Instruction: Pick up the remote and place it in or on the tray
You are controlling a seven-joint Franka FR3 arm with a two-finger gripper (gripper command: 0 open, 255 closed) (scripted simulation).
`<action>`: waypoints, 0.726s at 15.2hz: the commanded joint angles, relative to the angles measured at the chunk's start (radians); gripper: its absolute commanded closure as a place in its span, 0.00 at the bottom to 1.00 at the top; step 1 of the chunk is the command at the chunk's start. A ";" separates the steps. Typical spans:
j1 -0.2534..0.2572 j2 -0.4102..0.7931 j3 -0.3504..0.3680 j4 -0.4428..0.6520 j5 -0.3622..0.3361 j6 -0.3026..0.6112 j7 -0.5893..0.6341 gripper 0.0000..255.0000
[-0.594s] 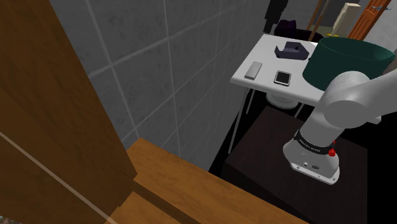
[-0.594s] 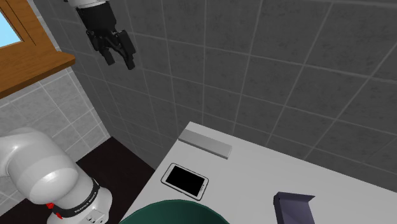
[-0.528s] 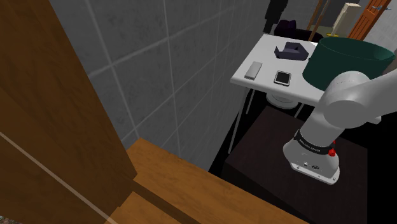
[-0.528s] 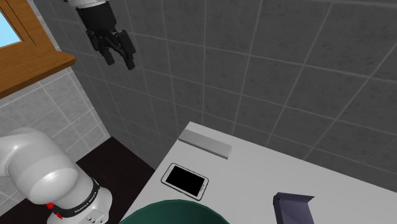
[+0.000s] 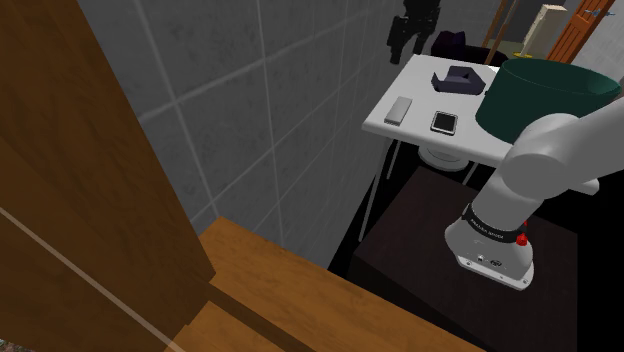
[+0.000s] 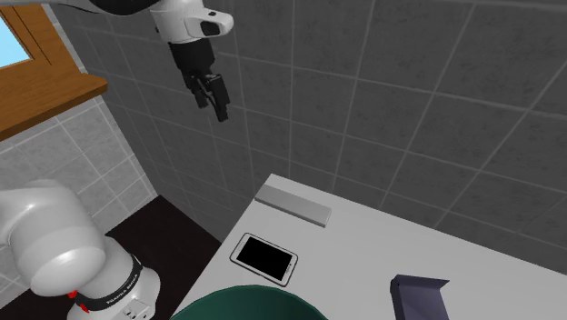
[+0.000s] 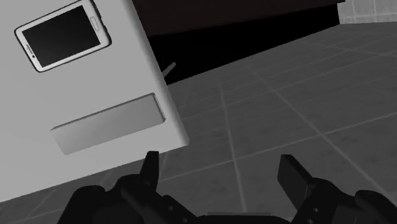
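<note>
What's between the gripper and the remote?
Nothing. In the second exterior view, only bare air separates the open gripper from the grey remote.

dim, even light; wall tiles (image 6: 409, 109) murky; white table (image 5: 420, 85) brightest; dark beneath it, maybe shadow; edges crisp.

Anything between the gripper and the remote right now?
Nothing visible. The open gripper hangs in clear air; the remote lies bare by the table's edge, the phone apart from it.
</note>
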 commanded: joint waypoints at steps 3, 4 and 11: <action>-0.062 0.094 -0.017 -0.024 -0.002 0.109 0.115 0.00; -0.078 0.118 -0.023 -0.027 -0.002 0.133 0.141 0.00; -0.180 0.285 -0.071 -0.039 -0.003 0.293 0.318 0.00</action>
